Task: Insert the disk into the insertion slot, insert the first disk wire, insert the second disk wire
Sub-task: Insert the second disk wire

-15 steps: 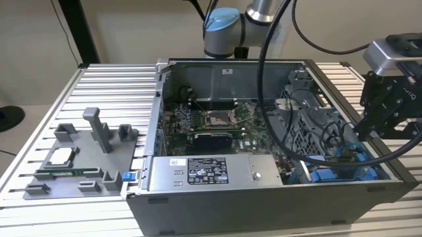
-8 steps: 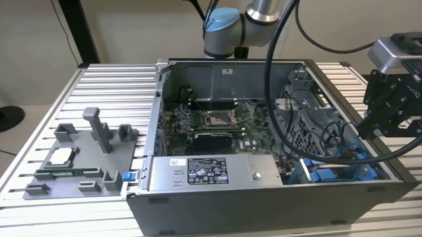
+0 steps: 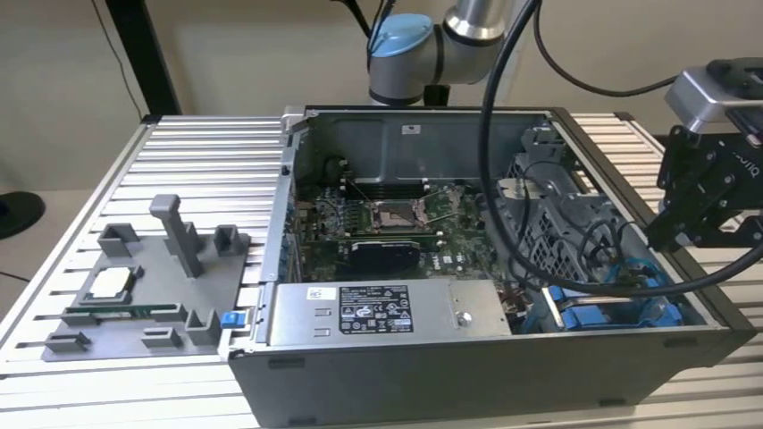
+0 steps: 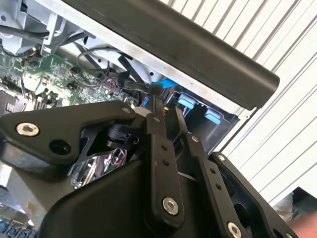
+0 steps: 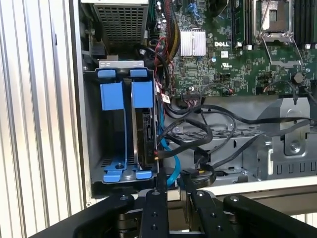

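Observation:
The disk (image 5: 146,130) stands on edge inside the insertion slot (image 5: 94,124), and its blue frame (image 5: 142,94) sits beside a second blue frame (image 5: 111,96). In the exterior view the slot (image 3: 602,313) lies at the case's front right corner. A blue wire (image 5: 172,166) and black wires (image 5: 198,130) hang loose beside the disk's end. My gripper (image 5: 173,184) hovers just outside the case wall, pointing at that end, with its fingers (image 5: 159,196) a small gap apart and nothing between them. It also shows in the exterior view (image 3: 664,234) and the second wrist view (image 4: 166,102).
The open computer case (image 3: 394,366) rests on a ribbed metal table (image 3: 203,152). Inside are the motherboard (image 3: 394,223), a silver power-supply box (image 3: 381,313) and a perforated metal cage (image 3: 560,232). A grey fixture (image 3: 143,286) with parts stands at the exterior view's left.

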